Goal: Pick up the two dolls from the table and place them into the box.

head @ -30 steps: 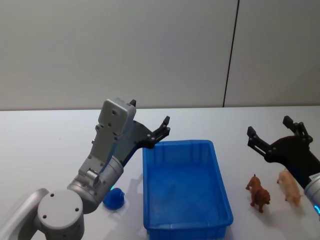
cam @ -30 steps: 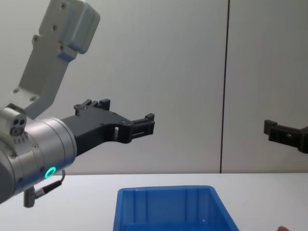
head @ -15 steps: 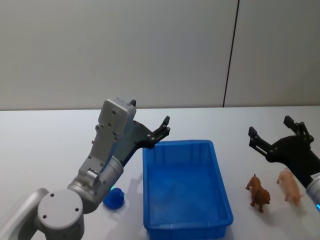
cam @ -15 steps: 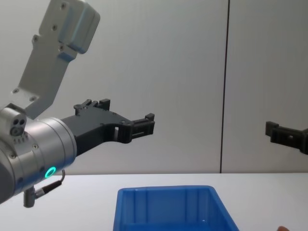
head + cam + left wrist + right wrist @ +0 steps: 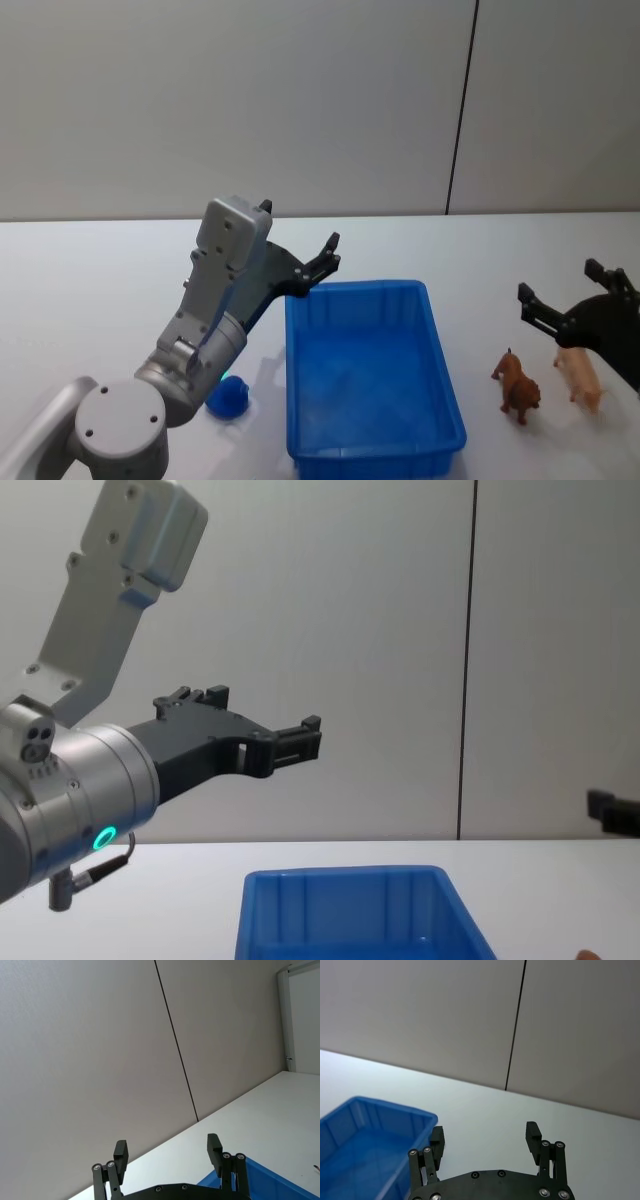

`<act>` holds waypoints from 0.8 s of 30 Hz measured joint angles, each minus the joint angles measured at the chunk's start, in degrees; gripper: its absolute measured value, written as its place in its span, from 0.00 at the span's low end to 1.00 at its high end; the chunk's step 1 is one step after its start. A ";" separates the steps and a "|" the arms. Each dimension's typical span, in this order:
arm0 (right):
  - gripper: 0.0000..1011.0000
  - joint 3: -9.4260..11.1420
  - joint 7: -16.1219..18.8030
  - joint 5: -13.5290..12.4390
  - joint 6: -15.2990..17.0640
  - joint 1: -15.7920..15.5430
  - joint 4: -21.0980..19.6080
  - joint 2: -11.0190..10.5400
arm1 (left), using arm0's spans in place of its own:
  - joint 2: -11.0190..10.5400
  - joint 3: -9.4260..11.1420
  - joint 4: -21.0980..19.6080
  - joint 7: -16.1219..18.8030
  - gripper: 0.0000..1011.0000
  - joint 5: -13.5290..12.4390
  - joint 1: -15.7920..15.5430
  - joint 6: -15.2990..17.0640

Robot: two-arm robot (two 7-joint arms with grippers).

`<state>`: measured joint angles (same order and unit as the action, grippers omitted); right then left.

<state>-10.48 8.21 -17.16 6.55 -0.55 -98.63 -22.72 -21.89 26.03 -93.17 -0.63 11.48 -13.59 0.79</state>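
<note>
The blue box [image 5: 370, 372] stands in the middle of the white table [image 5: 90, 290]; its far rim shows in the chest view [image 5: 345, 880]. A pale pink doll [image 5: 580, 372] stands right of the box, beside a brown dog-shaped doll [image 5: 517, 385]. A dark blue rounded lump [image 5: 228, 398] lies left of the box, by my left arm. My right gripper [image 5: 560, 283] hangs open and empty above the pink and brown dolls. My left gripper [image 5: 300, 228] is held high over the box's far left corner, open and empty.
A grey wall with a dark vertical seam [image 5: 460, 110] rises behind the table. In the wrist views both grippers [image 5: 167, 1145] [image 5: 485, 1131] point toward that wall, with the box to the left of the right one.
My right gripper has moved right and lower, closer to the pink and brown dolls. The left arm, the box and the toys have stayed still.
</note>
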 joint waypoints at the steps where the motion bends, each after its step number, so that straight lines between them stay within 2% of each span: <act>1: 0.99 0.11 0.14 -0.04 0.33 -0.05 0.08 -0.16 | 0.00 0.00 0.00 0.00 0.99 0.00 0.00 0.00; 11: 0.99 1.20 1.61 -0.35 5.21 -0.69 1.94 -2.02 | 0.00 0.00 0.00 0.00 0.99 0.00 0.00 0.00; 24: 0.99 1.50 3.12 -0.48 10.03 -0.28 5.71 -2.52 | 0.00 0.00 0.00 0.00 0.99 0.00 0.00 0.00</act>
<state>-8.98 11.33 -17.64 16.58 -0.84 -92.93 -25.24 -21.89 26.03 -93.18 -0.62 11.48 -13.59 0.79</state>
